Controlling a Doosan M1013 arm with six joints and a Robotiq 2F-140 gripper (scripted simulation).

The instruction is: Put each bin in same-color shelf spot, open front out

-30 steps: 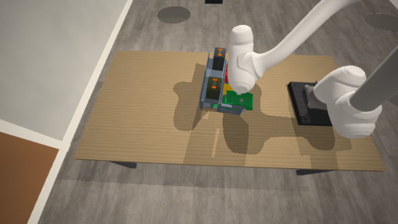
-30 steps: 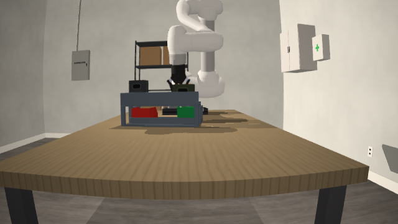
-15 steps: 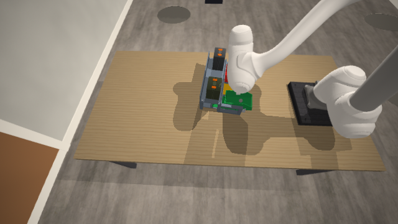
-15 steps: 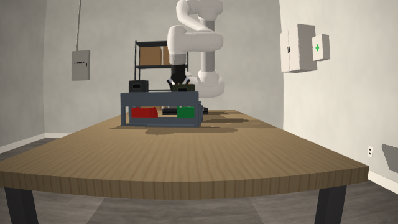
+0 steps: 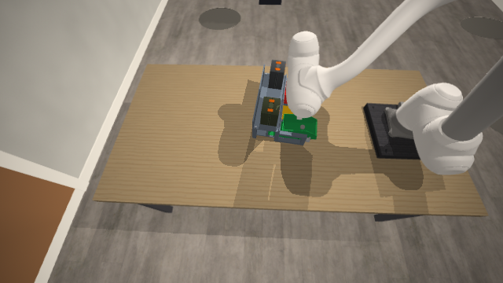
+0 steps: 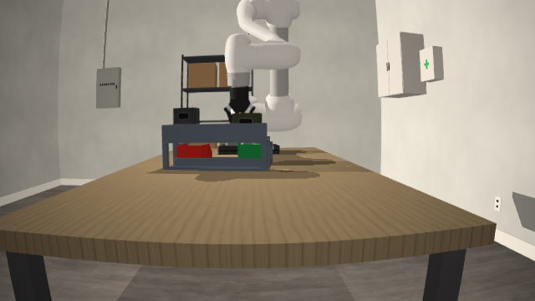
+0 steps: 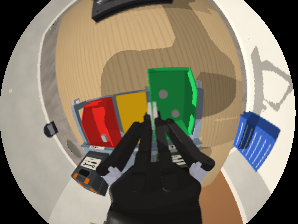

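Observation:
The grey shelf stands mid-table with red, yellow and green marks along it. The green bin sits at the green end of the shelf, partly under the low board and sticking out toward the arm, with small grey parts in it. It also shows in the wrist view and in the shelf's right slot in the exterior view. A red bin sits in the left slot. My gripper points down at the green bin's side next to the yellow mark, fingers closed on its thin wall.
Dark boxes with orange parts stand on top of the shelf. The arm's black base plate is at the table's right. A blue bin-like object shows at the right edge of the wrist view.

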